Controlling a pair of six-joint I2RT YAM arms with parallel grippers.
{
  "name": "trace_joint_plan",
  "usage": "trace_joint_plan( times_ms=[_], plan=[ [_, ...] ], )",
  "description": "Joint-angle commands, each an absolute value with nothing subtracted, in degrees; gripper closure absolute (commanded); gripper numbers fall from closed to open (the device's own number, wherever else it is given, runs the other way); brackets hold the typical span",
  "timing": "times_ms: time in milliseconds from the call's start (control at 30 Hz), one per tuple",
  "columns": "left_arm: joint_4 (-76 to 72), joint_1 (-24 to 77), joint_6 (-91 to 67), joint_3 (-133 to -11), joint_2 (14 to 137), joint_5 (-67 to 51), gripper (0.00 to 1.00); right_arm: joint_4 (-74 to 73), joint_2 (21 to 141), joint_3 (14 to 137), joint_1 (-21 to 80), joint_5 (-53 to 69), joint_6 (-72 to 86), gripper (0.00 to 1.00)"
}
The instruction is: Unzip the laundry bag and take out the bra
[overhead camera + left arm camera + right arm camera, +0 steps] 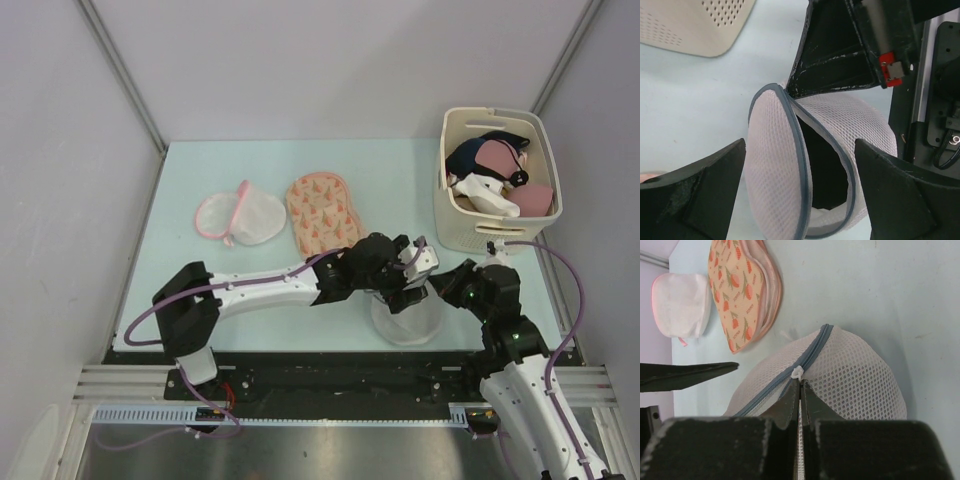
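The laundry bag, a white mesh dome with a grey zip, sits on the table in front of the arm bases. Its zip gapes wide in the left wrist view, and the inside of the bag is dark. The black bra shows through the open zip. My left gripper is open, one finger on each side of the bag, touching nothing. My right gripper is shut on the bag's mesh edge just below the white zip pull. In the top view the left gripper hangs over the bag and the right gripper meets it from the right.
A cream perforated basket with several garments stands at the back right, close to the bag. An orange patterned padded garment and a second white bag with pink trim lie at the back left.
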State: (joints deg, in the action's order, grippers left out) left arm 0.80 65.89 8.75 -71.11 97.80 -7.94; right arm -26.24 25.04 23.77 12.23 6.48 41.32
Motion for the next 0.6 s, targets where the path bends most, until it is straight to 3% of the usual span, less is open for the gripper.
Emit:
trace_joint_plan(
  times_ms=[0,100,200,233,400,567],
  plan=[
    [2.88,66.36,6.94,-76.89,101.85,-7.12,0.12,-25.66,25.05,26.37,12.57,5.80,40.43,1.00],
    [4.30,66.45,6.07,-79.09,103.97,-7.47,0.23,-26.01,24.87,26.46,12.57,5.63,40.43,1.00],
    [3.87,66.45,5.80,-79.45,104.24,-7.82,0.67,-27.06,24.52,26.72,12.39,4.84,40.25,1.00],
    [5.00,66.53,6.32,-79.71,104.24,-7.65,0.99,-27.51,24.09,27.07,12.48,4.57,40.08,1.00],
    [8.53,66.36,10.36,-79.03,101.17,-5.80,1.00,-30.49,23.29,30.31,10.90,1.67,38.67,1.00],
    [0.55,64.95,11.87,-70.77,90.74,-6.15,1.00,-29.97,26.44,32.08,7.21,1.51,36.74,1.00]
  ],
)
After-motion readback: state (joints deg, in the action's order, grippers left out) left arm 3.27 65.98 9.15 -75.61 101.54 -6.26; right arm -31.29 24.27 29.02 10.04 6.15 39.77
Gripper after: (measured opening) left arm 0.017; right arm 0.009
